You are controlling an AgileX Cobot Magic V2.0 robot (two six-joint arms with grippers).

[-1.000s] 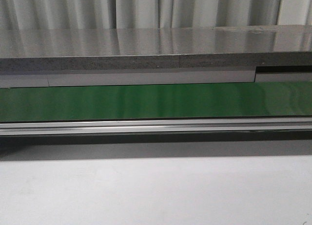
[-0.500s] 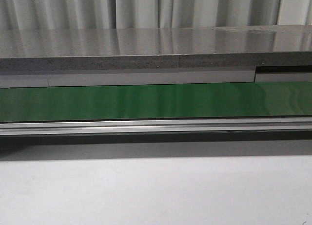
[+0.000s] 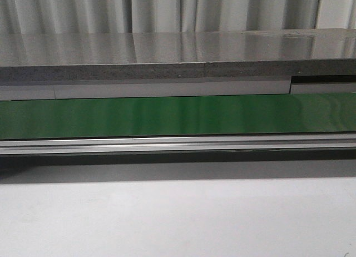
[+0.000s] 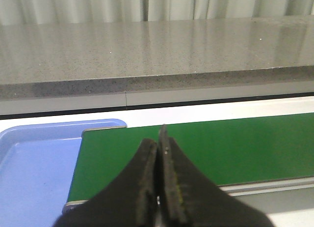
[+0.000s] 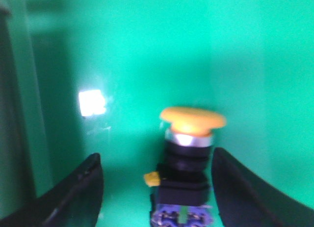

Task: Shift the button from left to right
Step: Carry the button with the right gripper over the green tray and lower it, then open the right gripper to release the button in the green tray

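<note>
In our right wrist view, the small push-button unit with a dark body and round orange-yellow cap (image 5: 189, 160) sits on a bright green surface (image 5: 147, 50), cap pointing away from the camera. Our right gripper (image 5: 156, 187) is spread wide, its black fingers (image 5: 73, 197) flanking the button on either side with green showing between each finger and the button's body, so we have hold of nothing there. A small yellow tab juts from the button's side toward one finger. A bright square glare patch lies on the green surface nearby; the picture is blurred, so finer detail escapes us.

Our left gripper (image 4: 158, 143) is pressed closed, the two black fingers (image 4: 142, 187) meeting tip to tip with nothing between them. Beyond it runs the long green conveyor belt (image 4: 221, 148), and just beside the belt's end lies a light blue plastic tray (image 4: 34, 163). Behind both stretches a grey speckled stone counter (image 4: 157, 50), backed by pale curtains (image 4: 73, 6).

From the front we see only the green belt (image 3: 178, 115), its metal rail (image 3: 178, 143), the grey counter (image 3: 167, 48) and the white tabletop (image 3: 178, 218); neither arm nor the button appears.
</note>
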